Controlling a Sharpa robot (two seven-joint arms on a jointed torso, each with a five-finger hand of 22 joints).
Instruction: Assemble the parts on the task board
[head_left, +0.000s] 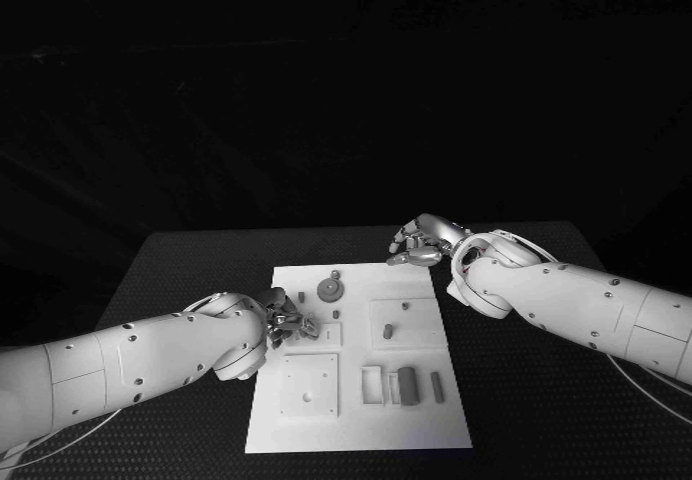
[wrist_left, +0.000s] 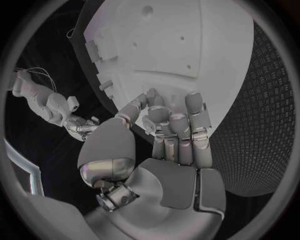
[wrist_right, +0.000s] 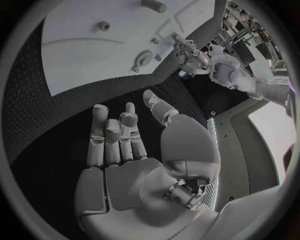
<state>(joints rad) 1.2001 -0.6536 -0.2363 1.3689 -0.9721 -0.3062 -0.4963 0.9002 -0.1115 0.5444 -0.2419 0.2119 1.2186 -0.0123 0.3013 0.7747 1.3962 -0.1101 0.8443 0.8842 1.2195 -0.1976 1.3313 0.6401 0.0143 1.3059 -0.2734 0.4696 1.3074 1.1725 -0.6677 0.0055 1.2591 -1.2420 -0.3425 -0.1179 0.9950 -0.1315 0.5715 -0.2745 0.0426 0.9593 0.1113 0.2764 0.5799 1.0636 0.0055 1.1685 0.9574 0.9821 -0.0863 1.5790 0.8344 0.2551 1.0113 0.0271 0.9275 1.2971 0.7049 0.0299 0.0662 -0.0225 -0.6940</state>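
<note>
The white task board (head_left: 355, 420) lies in the middle of the black table (head_left: 188, 270), with small grey parts on it: a round gear-like disc (head_left: 330, 290) near its far edge, a short peg (head_left: 388, 329) on a square plate at the middle, and upright blocks (head_left: 407, 384) toward the near right. The left hand (head_left: 284, 322) hovers over the board's left side, fingers curled close together above the surface; whether they pinch a small part I cannot tell. The right hand (head_left: 420, 243) sits off the board's far right corner above the table, fingers loosely bent and apart, holding nothing
</note>
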